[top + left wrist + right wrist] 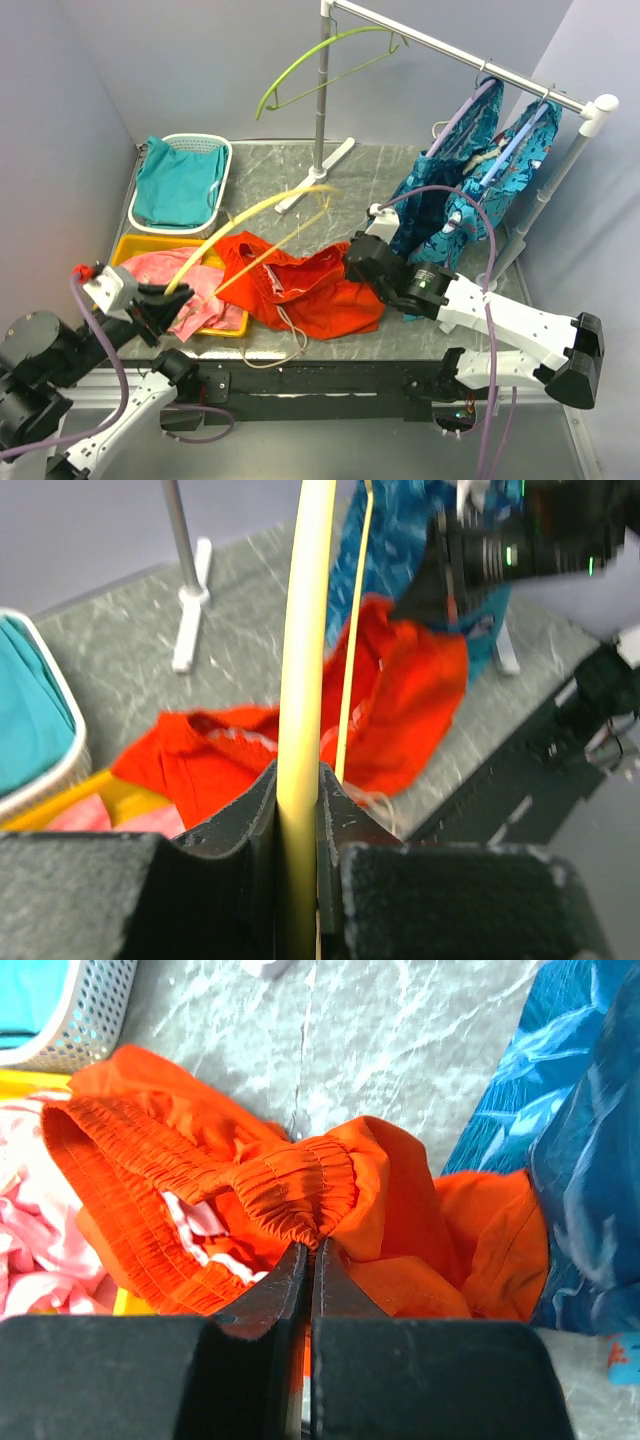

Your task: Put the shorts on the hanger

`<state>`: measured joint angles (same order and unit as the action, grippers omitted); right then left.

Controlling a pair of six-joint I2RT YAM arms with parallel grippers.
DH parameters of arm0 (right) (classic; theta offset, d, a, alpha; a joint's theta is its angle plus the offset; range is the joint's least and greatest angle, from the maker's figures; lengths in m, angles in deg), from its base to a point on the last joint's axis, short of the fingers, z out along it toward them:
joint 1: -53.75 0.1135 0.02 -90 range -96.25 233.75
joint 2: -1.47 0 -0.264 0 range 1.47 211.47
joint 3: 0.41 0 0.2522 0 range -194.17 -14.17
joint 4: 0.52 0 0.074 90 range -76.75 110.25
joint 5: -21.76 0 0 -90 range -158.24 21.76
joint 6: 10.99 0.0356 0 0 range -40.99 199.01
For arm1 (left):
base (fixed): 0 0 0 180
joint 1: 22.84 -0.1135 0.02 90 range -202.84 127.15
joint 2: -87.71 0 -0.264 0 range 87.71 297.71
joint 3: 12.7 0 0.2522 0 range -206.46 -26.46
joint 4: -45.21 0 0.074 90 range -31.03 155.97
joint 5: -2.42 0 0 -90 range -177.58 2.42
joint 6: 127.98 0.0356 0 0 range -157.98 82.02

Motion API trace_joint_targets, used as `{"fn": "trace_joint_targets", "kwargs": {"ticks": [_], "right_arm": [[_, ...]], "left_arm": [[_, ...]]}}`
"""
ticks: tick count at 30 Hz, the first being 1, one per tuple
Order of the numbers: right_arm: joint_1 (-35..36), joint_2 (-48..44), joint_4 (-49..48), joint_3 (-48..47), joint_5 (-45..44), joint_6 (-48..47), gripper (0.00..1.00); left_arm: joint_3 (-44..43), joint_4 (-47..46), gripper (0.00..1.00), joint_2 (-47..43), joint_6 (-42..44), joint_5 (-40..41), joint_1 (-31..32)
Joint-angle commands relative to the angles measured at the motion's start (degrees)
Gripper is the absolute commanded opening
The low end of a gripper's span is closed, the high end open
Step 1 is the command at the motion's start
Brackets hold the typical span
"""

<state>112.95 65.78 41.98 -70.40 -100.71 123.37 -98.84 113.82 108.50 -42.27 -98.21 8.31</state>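
Observation:
The red-orange shorts (320, 295) lie bunched on the table's front middle, their pale drawstring trailing toward the near edge. My right gripper (350, 262) is shut on the gathered waistband (300, 1185), seen close in the right wrist view at the jaws (308, 1250). The yellow hanger (255, 213) slants up from the left, over the shorts. My left gripper (165, 298) is shut on its thick arm (305, 680), and its jaws (297, 780) press the bar from both sides. The hanger's thin lower bar (350, 680) runs alongside, above the shorts (400, 710).
A white basket (226, 170) holds teal cloth at the back left. A yellow tray (135, 246) with pink cloth (190, 285) sits in front of it. The garment rack (321, 100) carries a lime-green hanger (320, 55) and teal patterned garments (470, 180) at the right.

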Motion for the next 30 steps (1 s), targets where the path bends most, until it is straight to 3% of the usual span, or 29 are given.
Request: {"fn": "trace_joint_targets", "kwargs": {"ticks": [1, 10, 14, 21, 30], "right_arm": [[-1.98, -0.86, 0.62, -3.98, 0.12, -3.40, 0.00], [-4.18, -4.20, 0.45, -6.78, 3.02, -4.98, 0.00], [-4.18, -2.09, 3.08, -13.36, 3.20, -5.77, 0.00], [-4.09, -3.14, 3.52, -16.89, 3.99, -5.95, 0.00], [-3.48, 1.25, 5.55, -25.15, 5.13, -9.37, 0.00]], "left_arm": [[0.40, 3.42, 0.01, -4.00, -0.45, -1.85, 0.74], [-2.42, 5.97, 0.01, -4.27, 0.60, 0.53, 4.44], [-2.59, 5.97, 0.01, -4.89, 0.60, 2.27, 4.79], [-2.59, 5.97, 0.01, -5.07, 0.96, 4.56, 6.28], [-2.42, 5.88, 0.01, -4.36, 1.13, 3.34, 7.60]]}}
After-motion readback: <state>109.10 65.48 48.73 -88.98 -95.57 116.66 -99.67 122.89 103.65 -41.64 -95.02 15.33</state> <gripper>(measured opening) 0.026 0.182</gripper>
